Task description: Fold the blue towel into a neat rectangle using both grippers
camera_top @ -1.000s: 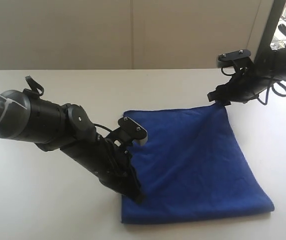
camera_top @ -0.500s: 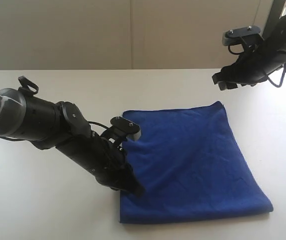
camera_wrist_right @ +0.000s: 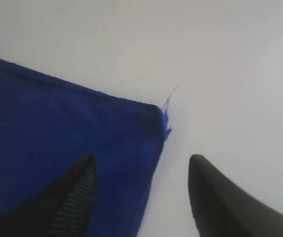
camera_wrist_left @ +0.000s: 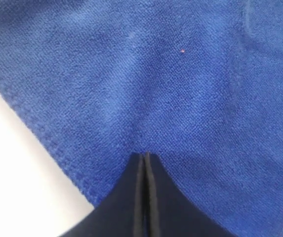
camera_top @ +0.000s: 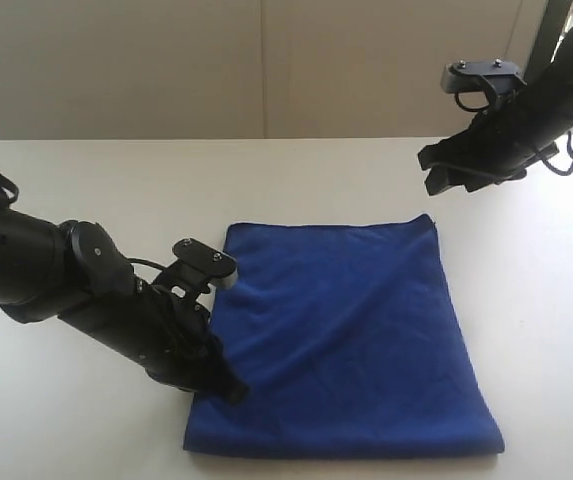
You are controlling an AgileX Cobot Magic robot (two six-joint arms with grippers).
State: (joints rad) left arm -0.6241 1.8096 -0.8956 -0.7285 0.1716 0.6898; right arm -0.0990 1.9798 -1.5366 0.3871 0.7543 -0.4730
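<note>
The blue towel point(camera_top: 356, 330) lies flat on the white table as a folded rectangle. My left gripper point(camera_top: 231, 392) is low at the towel's near left edge. In the left wrist view its jaws point(camera_wrist_left: 144, 154) are pressed together, tips into the towel point(camera_wrist_left: 181, 74) just inside the hem. My right gripper point(camera_top: 434, 172) hangs in the air above and just beyond the towel's far right corner point(camera_top: 431, 218). Its jaws point(camera_wrist_right: 142, 158) stand wide apart with nothing between them. Below them shows the towel point(camera_wrist_right: 57, 128), its corner bearing a loose thread.
The white table point(camera_top: 116, 190) stretches bare to the left and behind the towel. A pale wall stands at the back, with a dark window frame point(camera_top: 541, 40) at the far right. The towel's near edge lies close to the table's front.
The right gripper let go of the far right corner and rose clear. The left arm drew back to the left, and the towel slid left with it and flattened.
</note>
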